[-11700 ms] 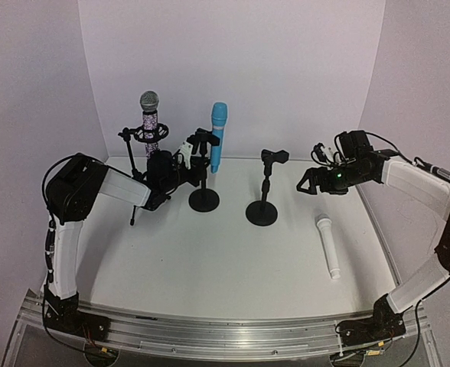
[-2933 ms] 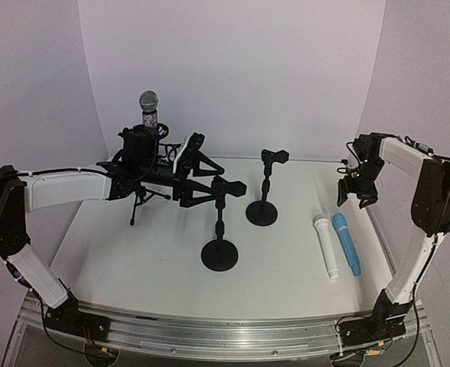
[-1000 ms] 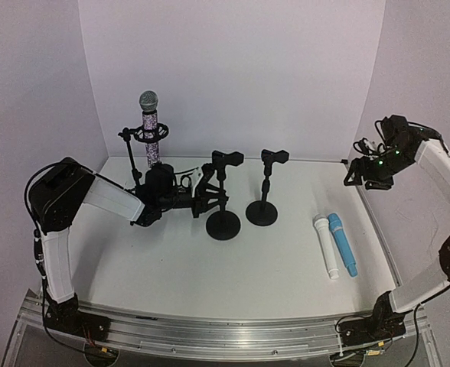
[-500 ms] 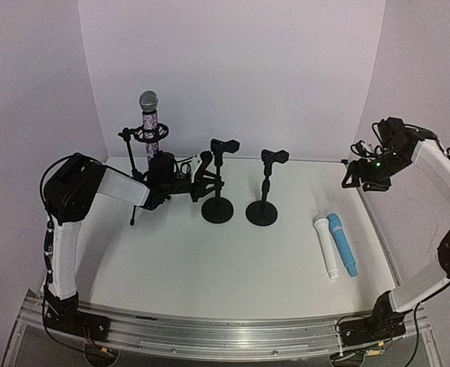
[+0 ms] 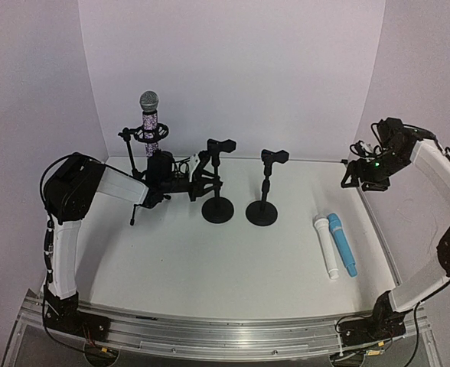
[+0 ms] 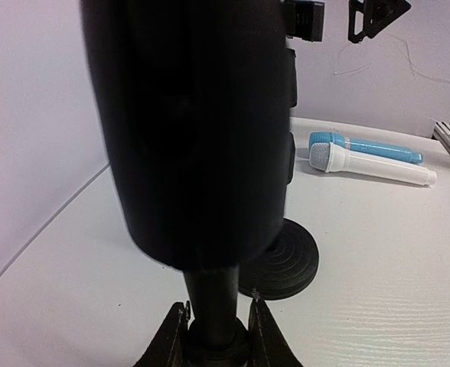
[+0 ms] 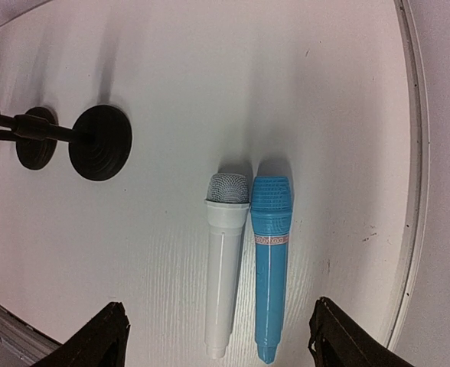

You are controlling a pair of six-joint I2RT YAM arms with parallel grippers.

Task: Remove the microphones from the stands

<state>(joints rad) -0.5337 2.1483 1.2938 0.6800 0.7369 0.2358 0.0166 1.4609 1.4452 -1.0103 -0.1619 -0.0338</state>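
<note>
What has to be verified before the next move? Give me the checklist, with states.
1. Grip of left gripper on the pole of the left short stand: fingers against both sides, ok.
2. Seating of that stand's base on the table: flat, ok.
3. Its clip: empty, ok.
4. State of right gripper: open, holding nothing, ok.
5. Placement of white microphone and blue microphone: side by side on the table, ok.
6. Removal of sparkly microphone from tripod stand: not ok, it sits upright in the holder.
</note>
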